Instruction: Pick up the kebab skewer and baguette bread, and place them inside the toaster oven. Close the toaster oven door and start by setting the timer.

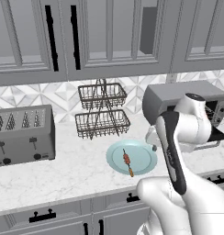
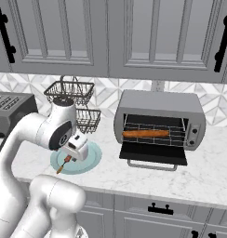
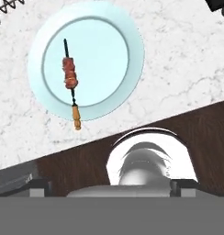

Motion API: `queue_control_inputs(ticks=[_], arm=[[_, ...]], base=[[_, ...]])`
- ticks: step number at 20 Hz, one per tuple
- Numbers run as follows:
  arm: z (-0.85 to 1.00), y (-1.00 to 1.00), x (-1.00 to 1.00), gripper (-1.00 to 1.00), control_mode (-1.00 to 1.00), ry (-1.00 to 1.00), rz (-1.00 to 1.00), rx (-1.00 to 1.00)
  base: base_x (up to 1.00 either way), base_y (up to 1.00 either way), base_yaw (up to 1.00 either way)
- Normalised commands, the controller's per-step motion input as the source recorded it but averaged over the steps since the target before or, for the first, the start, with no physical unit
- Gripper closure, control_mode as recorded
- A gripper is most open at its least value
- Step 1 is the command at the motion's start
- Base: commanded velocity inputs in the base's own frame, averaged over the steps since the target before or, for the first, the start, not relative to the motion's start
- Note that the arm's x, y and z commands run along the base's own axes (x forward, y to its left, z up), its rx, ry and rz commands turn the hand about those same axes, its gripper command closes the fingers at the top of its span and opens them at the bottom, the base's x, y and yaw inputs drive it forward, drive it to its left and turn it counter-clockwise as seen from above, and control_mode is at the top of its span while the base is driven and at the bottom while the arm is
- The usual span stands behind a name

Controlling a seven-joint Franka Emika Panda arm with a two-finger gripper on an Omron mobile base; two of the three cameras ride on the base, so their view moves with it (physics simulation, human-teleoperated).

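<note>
Kebab skewer lying flat on the pale teal plate, orange handle end poking over the plate's rim toward the bench front edge. Baguette already on the rack inside the toaster oven, door down, right of the plate. Fingers spread wide, empty, hovering above the plate. Skewer off to one side of the fingers, not between them. Long axis running roughly back-to-front across the plate; likely needs centring over the meat chunks and closing across the stick.

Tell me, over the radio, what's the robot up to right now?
Hand open, empty, above the plate. Kebab skewer lying on plate, untouched. Baguette already on toaster oven rack, door down. Nothing in the way.
</note>
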Motion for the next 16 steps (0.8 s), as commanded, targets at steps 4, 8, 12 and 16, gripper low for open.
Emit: queue_control_inputs(ticks=[4,8,12,16], arm=[[-0.29,0.13,0.28,-1.00,-1.00,0.10,0.49,-0.07],[-0.15,0.13,0.30,-1.00,-1.00,0.07,0.32,-0.02],[-0.14,0.26,0.33,-1.00,-1.00,0.00,0.07,0.00],[-0.07,0.21,0.21,-1.00,-1.00,0.00,0.05,0.00]], base=[[0.00,0.00,0.00],[0.00,0.00,0.00],[0.00,0.00,0.00],[0.00,0.00,0.00]])
